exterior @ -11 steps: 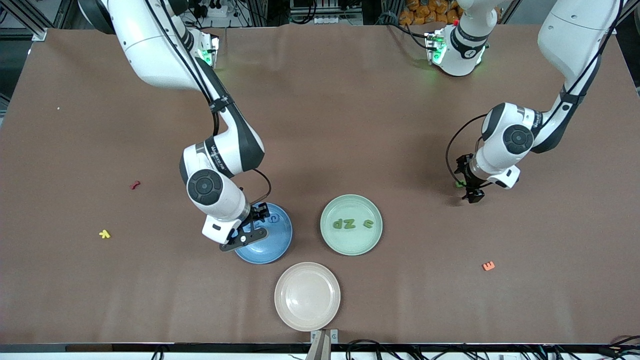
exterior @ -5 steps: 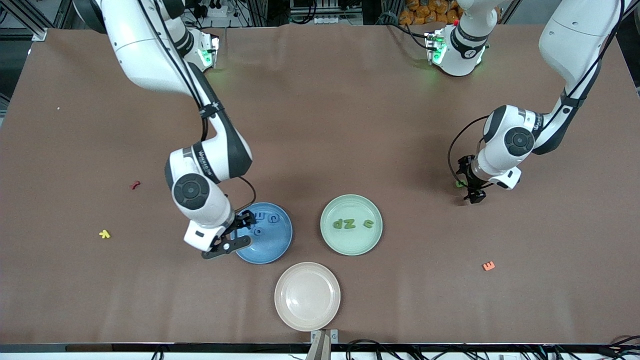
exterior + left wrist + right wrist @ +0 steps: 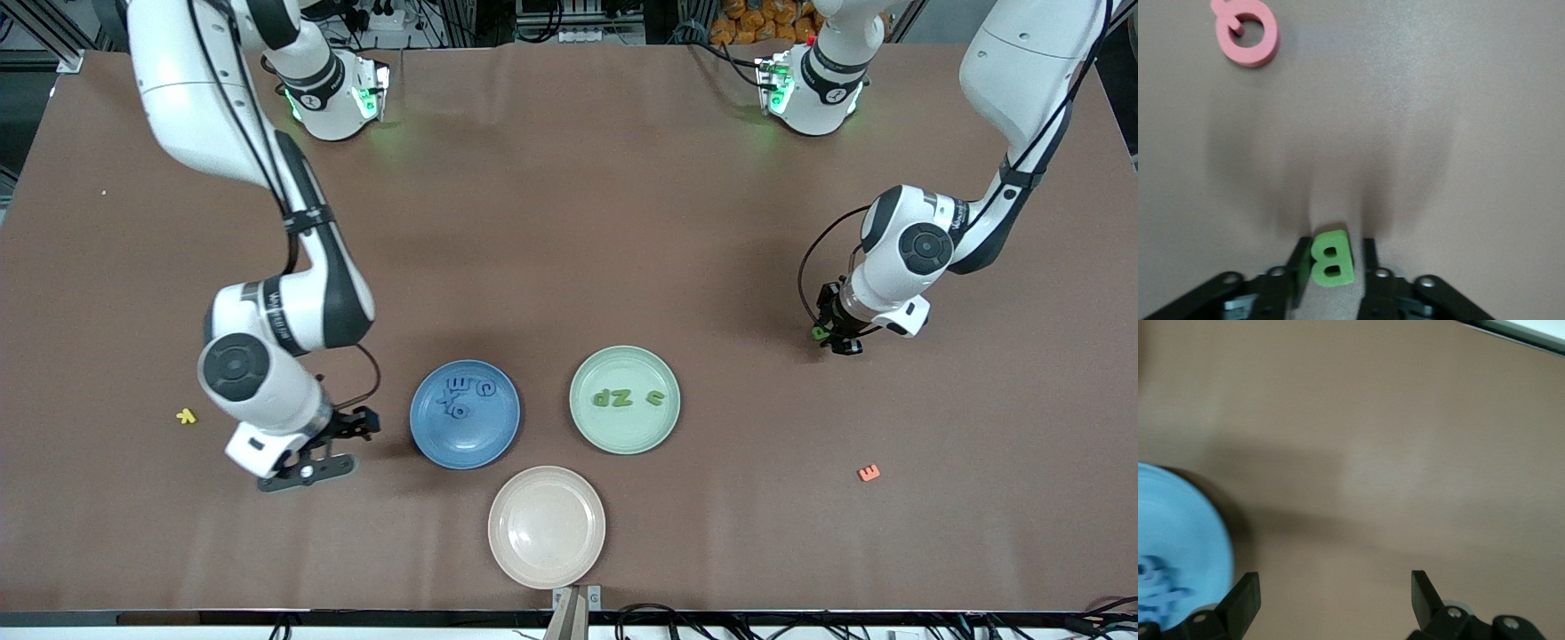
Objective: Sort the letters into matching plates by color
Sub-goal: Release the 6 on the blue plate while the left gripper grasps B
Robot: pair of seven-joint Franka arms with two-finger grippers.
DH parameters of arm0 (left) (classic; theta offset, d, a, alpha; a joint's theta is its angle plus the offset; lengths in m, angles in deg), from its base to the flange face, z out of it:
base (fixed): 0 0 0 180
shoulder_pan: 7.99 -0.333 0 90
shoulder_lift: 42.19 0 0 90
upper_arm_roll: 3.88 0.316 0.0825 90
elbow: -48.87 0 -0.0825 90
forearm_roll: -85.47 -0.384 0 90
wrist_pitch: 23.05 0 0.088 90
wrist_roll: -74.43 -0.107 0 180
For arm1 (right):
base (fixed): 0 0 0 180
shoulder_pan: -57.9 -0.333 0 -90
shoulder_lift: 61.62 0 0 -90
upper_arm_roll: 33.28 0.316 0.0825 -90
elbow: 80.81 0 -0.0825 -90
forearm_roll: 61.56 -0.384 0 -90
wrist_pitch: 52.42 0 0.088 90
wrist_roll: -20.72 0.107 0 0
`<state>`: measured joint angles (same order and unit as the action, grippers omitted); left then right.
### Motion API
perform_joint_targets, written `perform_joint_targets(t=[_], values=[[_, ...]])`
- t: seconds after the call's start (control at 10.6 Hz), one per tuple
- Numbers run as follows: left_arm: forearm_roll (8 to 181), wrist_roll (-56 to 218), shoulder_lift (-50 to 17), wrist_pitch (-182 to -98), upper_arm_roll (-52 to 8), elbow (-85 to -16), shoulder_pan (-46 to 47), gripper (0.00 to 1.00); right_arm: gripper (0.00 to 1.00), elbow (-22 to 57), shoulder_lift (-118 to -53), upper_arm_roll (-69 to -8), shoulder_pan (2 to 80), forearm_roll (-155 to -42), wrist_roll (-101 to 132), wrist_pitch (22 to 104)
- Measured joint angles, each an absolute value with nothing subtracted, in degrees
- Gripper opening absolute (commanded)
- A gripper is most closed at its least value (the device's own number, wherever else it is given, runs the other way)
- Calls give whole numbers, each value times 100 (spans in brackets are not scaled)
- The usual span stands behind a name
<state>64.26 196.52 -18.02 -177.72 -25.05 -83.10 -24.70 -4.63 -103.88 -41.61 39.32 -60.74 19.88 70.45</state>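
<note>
We see L gripper (image 3: 1333, 267) pinching green B (image 3: 1331, 259); R gripper (image 3: 1331, 597) wide apart, beside blue plate (image 3: 484, 440).

The right arm reaches from its base at the edge where both bases stand, elbow bent, wrist turned down. The right gripper (image 3: 307, 467) hangs well above the surface with its jaws spread wide and nothing between them. The left arm folds down at its own end, and the left gripper (image 3: 839, 342) sits low at the surface, its jaws drawn in around a small green foam letter B (image 3: 1331, 258).
</note>
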Motion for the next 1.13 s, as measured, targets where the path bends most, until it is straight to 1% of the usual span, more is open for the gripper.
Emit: perform_joint_targets(t=[0.28,0.47,0.75,1.13], values=[[6417,19891,-1830,-17752,-2512,-8331,-2467,0,100,-489,-10387,-4169,4610,-6073,1296,7044],[6316,19910,-1807,-17817,-2507,-8224,-2465,0,100,-506,-10386,-4166,4933,-6075,1039,7039],[6194,19910,-1803,-17825,-2560,-7897,-2318,0,100,-632,-10365,-4168,5156,-6076,915,7031],[6178,19715,-1802,-17819,-2593,-7218,-1701,0,100,-695,-10351,-4166,5443,-6076,847,7018]])
